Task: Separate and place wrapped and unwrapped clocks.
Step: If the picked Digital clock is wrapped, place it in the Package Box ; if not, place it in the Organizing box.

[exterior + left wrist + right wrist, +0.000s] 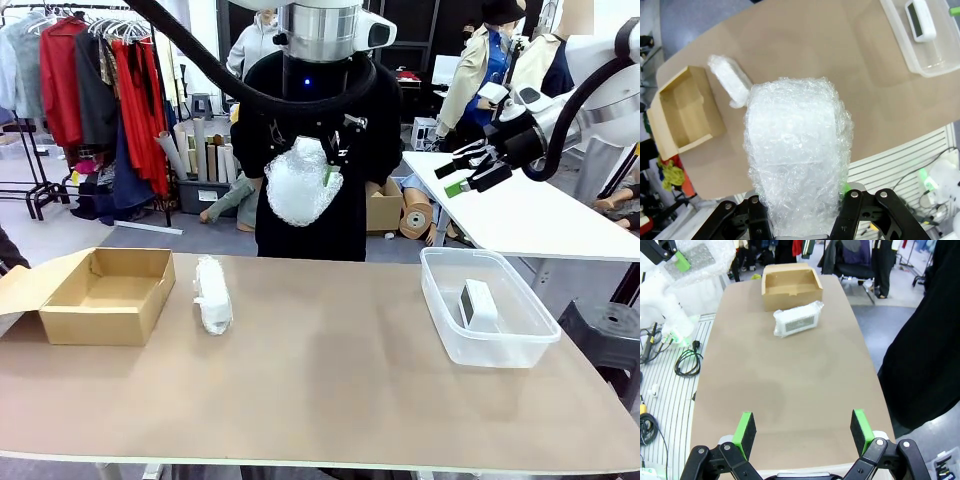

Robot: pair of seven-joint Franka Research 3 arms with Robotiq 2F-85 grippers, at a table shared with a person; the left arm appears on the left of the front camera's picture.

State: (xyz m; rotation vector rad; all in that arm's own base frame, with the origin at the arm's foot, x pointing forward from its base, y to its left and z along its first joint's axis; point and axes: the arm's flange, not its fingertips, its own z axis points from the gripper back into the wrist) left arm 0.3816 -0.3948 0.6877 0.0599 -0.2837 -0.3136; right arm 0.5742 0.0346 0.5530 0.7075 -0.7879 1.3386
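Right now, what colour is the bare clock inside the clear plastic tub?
The clock is white with a greyish screen, clearest in the left wrist view.

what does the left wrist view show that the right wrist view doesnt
Left wrist, not right wrist: the clear tub holding the bare clock. Right wrist, not left wrist: the open right gripper and a person in black. Both: the cardboard box, the slim bundle lying next to it, and the fat bundle clamped in the left gripper.

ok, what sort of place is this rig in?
Probably a workshop or storeroom used as a lab: clothes rack, upright rolls beside it, second white table behind.
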